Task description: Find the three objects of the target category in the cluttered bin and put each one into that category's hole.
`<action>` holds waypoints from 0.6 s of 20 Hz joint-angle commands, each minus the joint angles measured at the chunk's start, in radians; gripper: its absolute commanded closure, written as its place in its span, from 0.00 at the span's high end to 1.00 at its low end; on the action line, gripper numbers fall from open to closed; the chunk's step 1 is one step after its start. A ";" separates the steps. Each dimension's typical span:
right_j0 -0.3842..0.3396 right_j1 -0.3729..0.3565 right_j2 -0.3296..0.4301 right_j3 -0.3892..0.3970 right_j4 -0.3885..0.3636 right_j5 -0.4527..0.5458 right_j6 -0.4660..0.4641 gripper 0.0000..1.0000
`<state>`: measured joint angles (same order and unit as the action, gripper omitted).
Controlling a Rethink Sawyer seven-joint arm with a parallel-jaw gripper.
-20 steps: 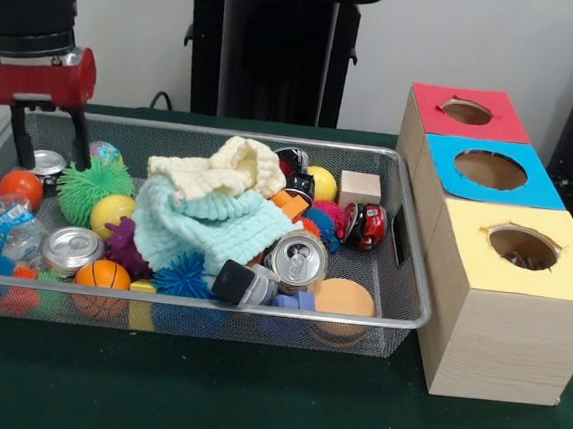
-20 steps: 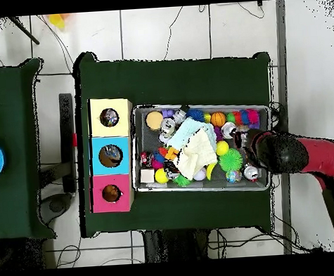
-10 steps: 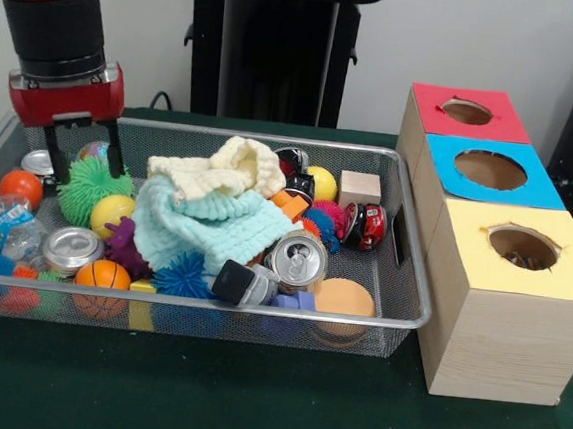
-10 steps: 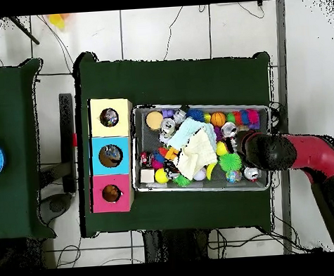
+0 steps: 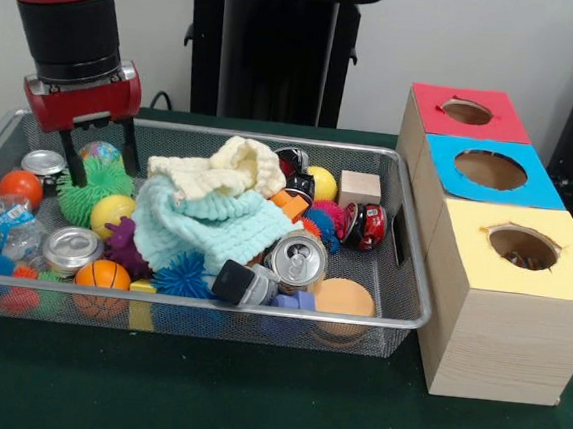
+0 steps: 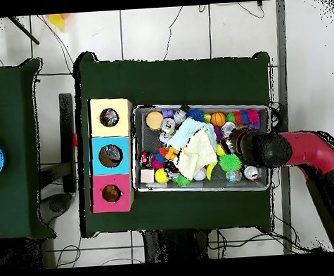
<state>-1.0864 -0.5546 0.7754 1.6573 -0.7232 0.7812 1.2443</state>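
my pincer [image 5: 98,163] spread, empty, straddling the green spiky ball [image 5: 95,186] at the bin's [image 5: 257,322] nine o'clock. boxes [image 5: 491,172] at three o'clock; sorting looks barely started.

You can count three boxes: one red box [image 5: 466,115], one blue box [image 5: 491,172], one yellow box [image 5: 510,294]. In the one basket [image 5: 401,285] you see at least five cans, two cloths, one wooden block [image 5: 359,189]

no readable text or labels, cans and boxes unmarked (print too small)
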 commanded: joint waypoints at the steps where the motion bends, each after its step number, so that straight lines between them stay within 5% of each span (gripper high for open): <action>1: 0.027 0.017 0.032 -0.069 -0.043 0.129 -0.340 1.00; 12: 0.025 0.070 0.034 -0.241 -0.046 0.217 -0.469 1.00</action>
<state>-1.0655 -0.5481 0.7787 1.5773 -0.7258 0.8580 1.1959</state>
